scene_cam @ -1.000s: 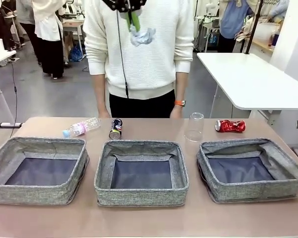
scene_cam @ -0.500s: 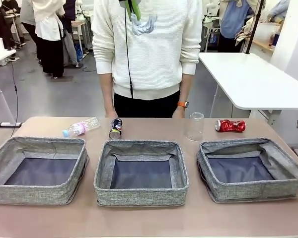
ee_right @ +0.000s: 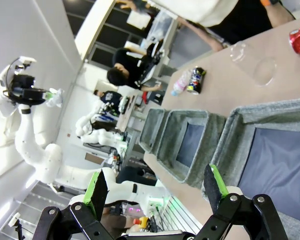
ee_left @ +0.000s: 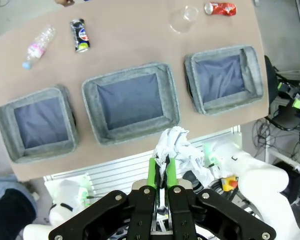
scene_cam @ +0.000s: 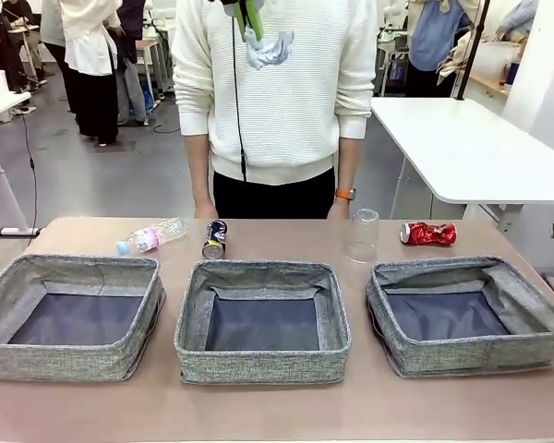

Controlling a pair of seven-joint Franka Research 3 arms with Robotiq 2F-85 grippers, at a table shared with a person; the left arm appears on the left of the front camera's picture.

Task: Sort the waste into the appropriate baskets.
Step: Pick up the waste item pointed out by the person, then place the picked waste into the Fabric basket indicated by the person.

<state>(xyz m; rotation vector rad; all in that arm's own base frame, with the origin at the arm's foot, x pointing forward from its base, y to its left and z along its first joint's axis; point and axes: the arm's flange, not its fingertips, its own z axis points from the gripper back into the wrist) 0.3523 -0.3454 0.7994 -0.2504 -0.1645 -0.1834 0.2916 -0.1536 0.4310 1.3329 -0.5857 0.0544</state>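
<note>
The left gripper [ee_left: 160, 172] is seen clamped hard on the crumpled white paper ball [ee_left: 179, 147]. Its green pads [ee_left: 152, 172] are nearly closed, and the paper bulges out past the tips toward 1 o'clock. It is held high above the surface [scene_cam: 258, 411], and in the front view the ball is found at 12 o'clock, right at the top edge, in front of the person's white sweater [scene_cam: 286, 101]. The right gripper [ee_right: 156, 185] is spread wide with nothing caught between its fingers. Down on the surface, three baskets are lined up along the near side: the middle basket [scene_cam: 258, 366] dead centre, the left basket [scene_cam: 65, 362] at its 9 o'clock and the right basket [scene_cam: 471, 358] at its 3 o'clock, all with bare navy lining. The rest of the waste is strung along the far edge. From the middle basket, the dark printed can [scene_cam: 215, 239] is picked out at 11 o'clock. The clear bottle with pink label [scene_cam: 150, 237] lies on its side at 10 o'clock, and the clear plastic cup [scene_cam: 361, 236] stands mouth down at 2 o'clock. The crushed red can [scene_cam: 428, 233] is spotted at 11 o'clock from the right basket, just beyond its far wall.
</note>
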